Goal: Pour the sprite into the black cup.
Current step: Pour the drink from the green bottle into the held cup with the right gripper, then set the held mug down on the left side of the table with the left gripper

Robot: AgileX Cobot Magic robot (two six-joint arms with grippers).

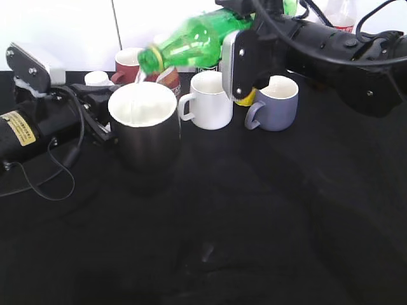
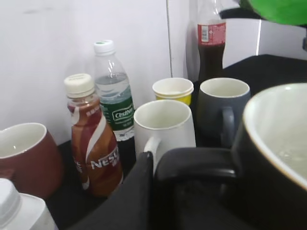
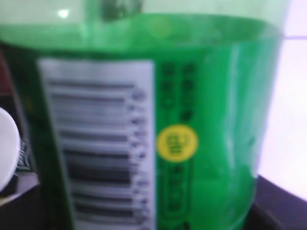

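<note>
The sprite (image 1: 191,39), a green bottle without its cap, is tipped mouth-down to the left over the black cup (image 1: 144,138). A thin clear stream falls from its mouth into the cup's white inside. My right gripper (image 1: 238,65) is shut on the bottle's body; the right wrist view shows the sprite's label and barcode (image 3: 192,120), with the fingers at both sides. My left gripper (image 1: 100,119) is shut on the black cup's handle (image 2: 196,160) and holds the cup upright above the table. The left gripper's finger (image 2: 143,184) shows beside the handle. Liquid lies in the black cup (image 2: 273,143).
Behind the cup stand a white mug (image 1: 213,101), a grey mug (image 1: 280,105), a brownish-red mug (image 1: 127,62), a yellow cup (image 2: 173,90), a brown Nescafe bottle (image 2: 93,143), a water bottle (image 2: 114,96) and a cola bottle (image 2: 211,43). A white wall is close behind.
</note>
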